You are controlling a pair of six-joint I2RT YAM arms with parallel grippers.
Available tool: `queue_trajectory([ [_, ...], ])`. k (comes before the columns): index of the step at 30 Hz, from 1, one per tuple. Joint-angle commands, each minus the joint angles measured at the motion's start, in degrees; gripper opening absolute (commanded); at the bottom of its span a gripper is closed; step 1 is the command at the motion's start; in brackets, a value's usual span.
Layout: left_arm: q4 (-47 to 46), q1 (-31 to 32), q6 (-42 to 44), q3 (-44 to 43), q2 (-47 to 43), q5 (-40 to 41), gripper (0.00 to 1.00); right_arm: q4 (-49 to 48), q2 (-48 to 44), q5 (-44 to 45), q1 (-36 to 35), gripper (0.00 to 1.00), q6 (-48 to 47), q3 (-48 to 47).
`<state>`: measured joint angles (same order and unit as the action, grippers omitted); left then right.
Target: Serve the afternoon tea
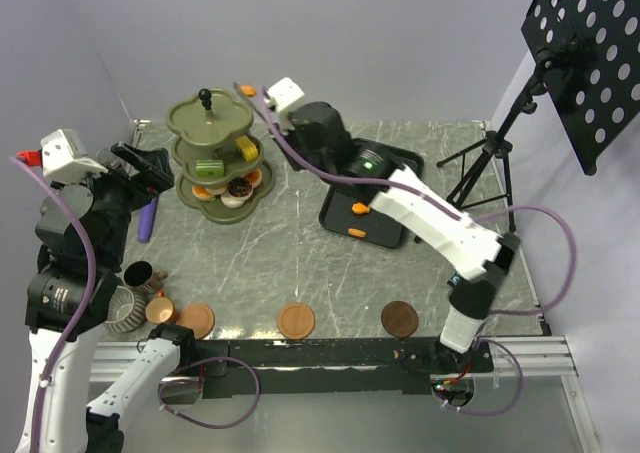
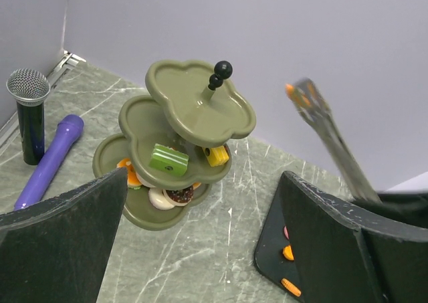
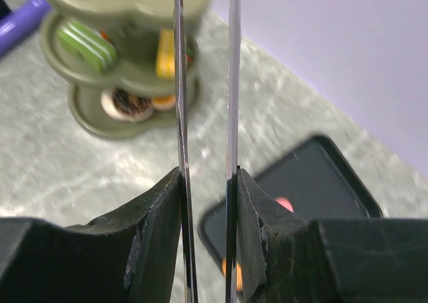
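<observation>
The olive-green three-tier stand (image 1: 215, 153) (image 2: 177, 139) (image 3: 127, 62) is at the table's back left. A green pastry (image 2: 168, 159) and a yellow one (image 2: 215, 156) lie on its middle tier, and several orange, white and brown pastries on the bottom tier. My right gripper (image 1: 298, 131) (image 3: 207, 203) is shut on the metal tongs (image 2: 331, 139) (image 3: 179, 116). Their tips pinch a small orange pastry (image 1: 247, 90) (image 2: 292, 90) high beside the stand's top. My left gripper (image 1: 150, 168) (image 2: 200, 249) hangs open and empty left of the stand.
The black tray (image 1: 385, 188) (image 2: 271, 249) (image 3: 321, 176) holds orange pastries (image 1: 360, 209) and a pink one (image 3: 285, 203). A dark cup (image 1: 140, 276), a striped grey cup (image 1: 125, 308) and a copper cup (image 1: 160, 310) stand front left. Three brown saucers (image 1: 296, 321) line the front edge. A microphone (image 2: 28, 116) and a purple handle (image 1: 148, 218) lie far left.
</observation>
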<state>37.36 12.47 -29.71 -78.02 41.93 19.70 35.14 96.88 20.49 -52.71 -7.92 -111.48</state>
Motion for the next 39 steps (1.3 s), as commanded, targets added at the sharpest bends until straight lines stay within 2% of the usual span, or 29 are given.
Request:
queue_trajectory([
  [1, -1.77, 0.27, -0.34, 0.06, -0.18, 1.21, 1.0, -2.53, 7.43, -3.61, -0.47, 0.29, -2.97, -9.44],
  [4, -1.86, 0.36, -0.17, -0.03, -0.36, 1.3, 1.0, -0.43, 12.18, -4.41, -0.64, 0.29, -3.24, -15.77],
  [8, -1.95, 0.28, 0.01, 0.15, -0.45, 1.21, 1.0, 1.43, 15.0, -4.93, -0.64, 0.33, -3.24, -18.07],
  [14, -2.12, 0.27, 0.1, 0.58, -0.45, 1.21, 1.0, 1.17, 15.09, -4.49, -0.73, 0.53, -3.5, -17.63],
  [19, -2.12, 0.19, 0.45, 0.59, -0.71, 1.65, 1.0, 1.17, 14.83, -4.5, -0.82, 0.54, -3.24, -18.77],
  [23, -2.3, 0.27, 0.18, 0.94, -0.97, 1.57, 1.0, -0.59, 11.15, -2.39, -1.17, 0.52, -2.8, -17.2],
  [27, -2.56, 0.27, 0.1, 1.11, -0.89, 1.48, 1.0, -3.23, 4.56, 1.56, -0.99, 0.5, -2.8, -10.44],
  [31, -2.65, 0.27, 0.01, 1.55, -0.8, 1.13, 1.0, -0.95, -2.38, 4.82, 1.37, 0.49, 0.61, -0.78],
  [39, -3.17, 0.27, 0.1, 1.99, -0.45, 0.25, 1.0, 0.81, -16.89, 4.47, 9.19, 0.48, 13.71, 31.47],
])
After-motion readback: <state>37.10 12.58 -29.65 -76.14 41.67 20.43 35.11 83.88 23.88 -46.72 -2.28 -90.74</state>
